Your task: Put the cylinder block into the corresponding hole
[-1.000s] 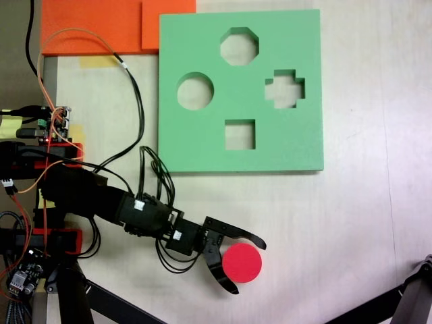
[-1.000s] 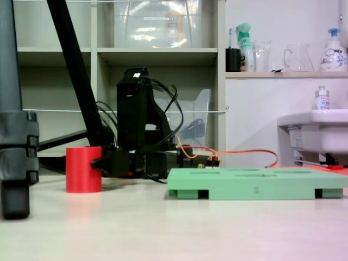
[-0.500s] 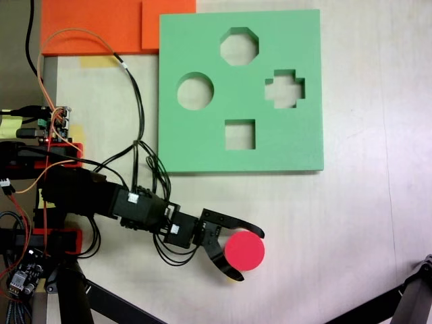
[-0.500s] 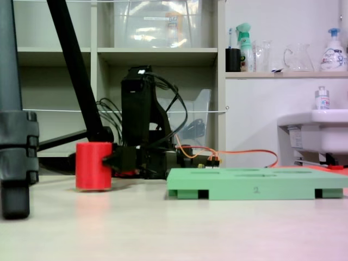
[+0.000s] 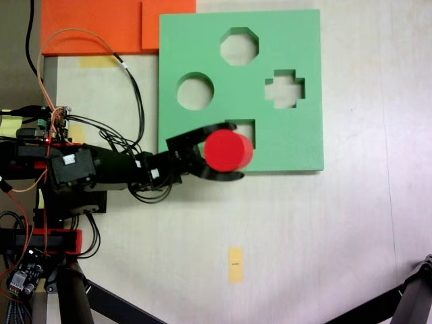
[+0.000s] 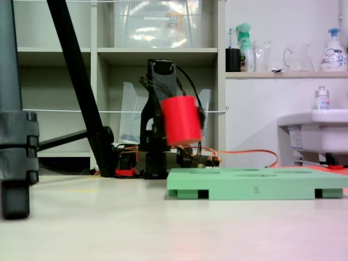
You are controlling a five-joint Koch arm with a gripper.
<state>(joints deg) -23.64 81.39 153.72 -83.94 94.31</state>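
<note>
1. In my top-down fixed view, the board (image 5: 270, 145) takes the upper middle of the table (image 5: 324, 236).
2. On the board I see the round hole (image 5: 195, 92) at 9 o'clock, the octagonal cutout (image 5: 239, 46) at 12, the cross cutout (image 5: 284, 88) at 3 and the square cutout (image 5: 248, 129) at 6.
3. The cylinder block (image 5: 228, 150) sits between the jaws of the gripper (image 5: 228, 151), over the board's 6 o'clock edge, overlapping the square cutout.
4. From my low fixed view, the block (image 6: 180, 120) hangs clear above the board (image 6: 255, 185), tilted.
5. The arm base (image 5: 64, 169) lies at 9 o'clock from the block.
</note>
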